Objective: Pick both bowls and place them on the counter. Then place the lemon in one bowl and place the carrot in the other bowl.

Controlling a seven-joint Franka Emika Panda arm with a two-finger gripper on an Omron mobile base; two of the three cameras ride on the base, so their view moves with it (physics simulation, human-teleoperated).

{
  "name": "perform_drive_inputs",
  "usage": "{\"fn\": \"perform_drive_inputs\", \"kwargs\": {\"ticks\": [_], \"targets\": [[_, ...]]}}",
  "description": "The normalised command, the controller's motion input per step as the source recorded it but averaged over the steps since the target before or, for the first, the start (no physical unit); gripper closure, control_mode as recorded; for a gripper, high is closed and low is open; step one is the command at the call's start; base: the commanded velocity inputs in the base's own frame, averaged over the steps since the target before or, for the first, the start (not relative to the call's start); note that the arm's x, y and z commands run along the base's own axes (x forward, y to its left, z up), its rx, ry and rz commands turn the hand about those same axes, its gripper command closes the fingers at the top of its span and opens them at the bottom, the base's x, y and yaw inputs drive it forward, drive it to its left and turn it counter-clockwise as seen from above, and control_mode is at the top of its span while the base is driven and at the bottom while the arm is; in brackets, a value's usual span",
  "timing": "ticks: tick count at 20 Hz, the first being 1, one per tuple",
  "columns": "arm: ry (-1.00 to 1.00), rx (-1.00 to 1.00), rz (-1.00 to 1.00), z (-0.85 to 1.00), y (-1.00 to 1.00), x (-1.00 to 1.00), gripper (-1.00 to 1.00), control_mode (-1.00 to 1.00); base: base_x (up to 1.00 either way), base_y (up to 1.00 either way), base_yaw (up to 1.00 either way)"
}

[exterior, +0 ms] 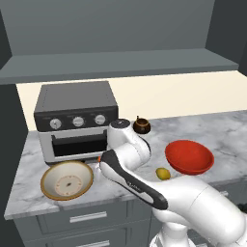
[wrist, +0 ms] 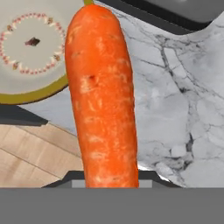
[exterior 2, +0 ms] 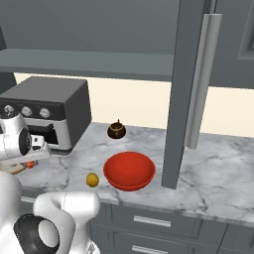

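Both bowls sit on our marble surface [exterior: 226, 140]: red bowl [exterior: 189, 157], cream bowl [exterior: 66, 180]. Our hand grips the carrot [wrist: 103, 96] beside the cream bowl; the lemon [exterior: 163, 173] waits outside.

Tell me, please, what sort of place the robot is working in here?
Very likely a kitchen, rendered in simulation: a marble counter above grey drawers, a toaster oven with dials at the back, and tableware such as a red bowl standing on it.
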Motion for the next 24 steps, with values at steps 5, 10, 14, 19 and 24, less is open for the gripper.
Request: {"fn": "perform_drive_inputs", "kwargs": {"ticks": [5,10,14,19,24], "targets": [[0.08,-0.01,0.14,0.05,0.75,0.01,1.00,-1.00,0.00,0.00,0.00],[0.07,0.00,0.12,-0.14,0.79,0.12,1.00,-1.00,0.00,0.00,0.00],[0.00,-0.06,0.02,-0.37,0.32,0.04,1.00,-1.00,0.00,0.00,0.00],[0.00,-0.10,0.00,-0.38,0.29,0.34,1.00,-1.00,0.00,0.00,0.00],[0.05,-0.02,0.00,-0.21,0.24,0.40,1.00,-1.00,0.00,0.00,0.00]]}}
